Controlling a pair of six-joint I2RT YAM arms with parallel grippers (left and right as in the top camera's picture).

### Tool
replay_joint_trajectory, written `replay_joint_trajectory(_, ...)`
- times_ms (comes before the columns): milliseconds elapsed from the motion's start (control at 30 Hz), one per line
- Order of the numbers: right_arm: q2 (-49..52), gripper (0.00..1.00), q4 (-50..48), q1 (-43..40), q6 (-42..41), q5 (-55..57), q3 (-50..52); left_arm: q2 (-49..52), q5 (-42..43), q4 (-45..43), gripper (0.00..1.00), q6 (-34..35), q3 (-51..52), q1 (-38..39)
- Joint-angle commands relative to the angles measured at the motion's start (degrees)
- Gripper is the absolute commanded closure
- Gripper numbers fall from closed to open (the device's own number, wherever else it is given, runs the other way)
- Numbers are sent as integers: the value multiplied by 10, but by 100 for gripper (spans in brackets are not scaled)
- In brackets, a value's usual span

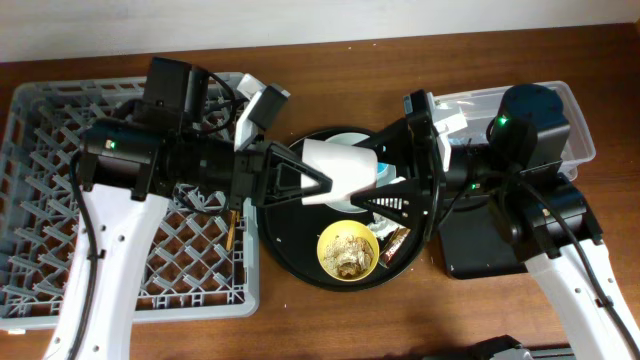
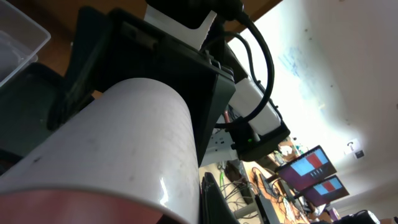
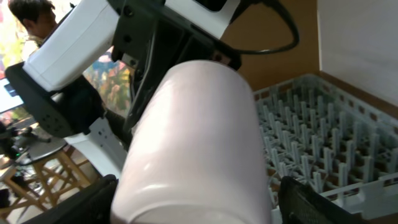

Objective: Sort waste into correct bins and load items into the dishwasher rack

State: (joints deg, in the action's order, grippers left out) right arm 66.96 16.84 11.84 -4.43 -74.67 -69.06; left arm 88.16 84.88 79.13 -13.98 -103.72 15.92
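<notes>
The small pink cup [image 1: 338, 170] is held on its side above the round black tray. My left gripper [image 1: 315, 180] is shut on it from the left; a finger presses its wall in the left wrist view [image 2: 124, 137]. My right gripper [image 1: 374, 186] is open, and its fingers straddle the cup's other end [image 3: 193, 155] with a small gap. The yellow bowl [image 1: 347, 251] holds beige food scraps. The brown wrapper [image 1: 396, 243] lies beside it. The plate [image 1: 345, 139] and the blue cup [image 1: 385, 174] are partly hidden. Chopsticks [image 1: 232, 226] lie in the dishwasher rack [image 1: 40, 200].
The round black tray [image 1: 285, 250] sits between the rack and the bins. The clear tub [image 1: 578, 130] is at the far right, the shallow black tray [image 1: 480, 248] in front of it. The rack also shows in the right wrist view [image 3: 323, 137].
</notes>
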Motion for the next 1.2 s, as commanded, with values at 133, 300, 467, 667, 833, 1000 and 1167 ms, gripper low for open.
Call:
replay_joint_trajectory(133, 9, 27, -13, 6, 1, 8, -6, -8, 9, 0, 100, -11, -6, 26)
replay_joint_trajectory(300, 10, 34, -13, 36, 2, 10, -6, -8, 9, -4, 100, -11, -6, 27)
replay_joint_trajectory(467, 10, 52, -12, 41, 2, 15, -6, -8, 7, -8, 100, -11, -6, 27)
replay_joint_trajectory(667, 10, 65, 32, 38, -3, 101, -6, -8, -112, -30, 46, -2, -6, -38)
replay_joint_trajectory(833, 10, 71, 174, 38, -52, 387, -6, -8, -146, -22, 33, -2, -6, -150)
replay_joint_trajectory(1000, 30, 71, 304, 44, -83, 541, -103, -8, -409, 27, 22, 22, -6, -264)
replay_joint_trajectory(1167, 237, 71, 480, 163, -78, 678, -415, -8, -549, 30, 1, 60, -6, -294)
